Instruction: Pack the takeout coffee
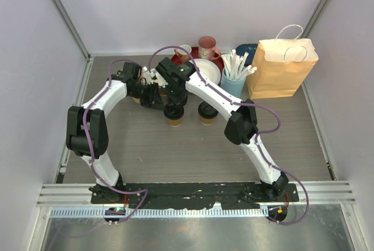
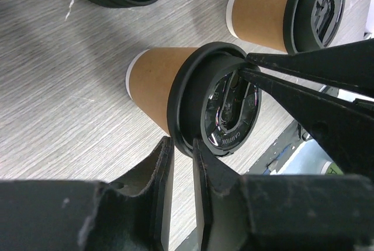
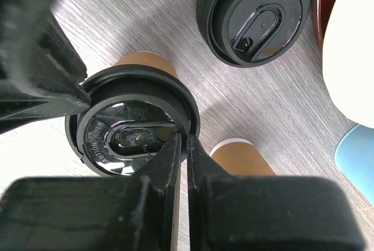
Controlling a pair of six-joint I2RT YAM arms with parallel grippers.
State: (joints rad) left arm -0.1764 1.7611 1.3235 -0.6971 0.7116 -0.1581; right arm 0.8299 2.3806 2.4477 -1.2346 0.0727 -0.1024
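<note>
Where the two arms meet over the middle of the table (image 1: 146, 146), both grippers close on one coffee cup (image 1: 174, 118).

Just behind the held cup, a stack of black lids (image 3: 254, 11) lies flat on the wood. It sits at about one o'clock from that cup and is mostly hidden under the arms in the overhead view.

The left gripper (image 2: 182, 146) comes in from roughly the cup's nine o'clock. Its fingers are drawn narrow, with the rim of the cup's lid (image 2: 228, 108) caught between the tips. The cup stands upright, tan-sided with a white band at its foot.

The right gripper (image 3: 182, 140) reaches down from twelve o'clock. Its fingers are likewise nearly together, pinching the same rim roughly across from the left gripper, so the one lid is gripped at two edges.

At three o'clock from the held cup, near it but apart, a second cup (image 1: 207, 112) stands upright with its lid on, touched by neither gripper.

Behind the cups, toward twelve and one o'clock:
- A white plate (image 1: 205, 71) rests on a red plate (image 1: 219, 63).
- A pink mug (image 1: 207, 46) stands at the back.
- A light-blue cup of white straws (image 1: 234, 83) stands just beside the plates at two o'clock.

Furthest right, a brown paper bag (image 1: 283, 70) with white handles stands upright near the table's back edge, just beside the straw cup.
</note>
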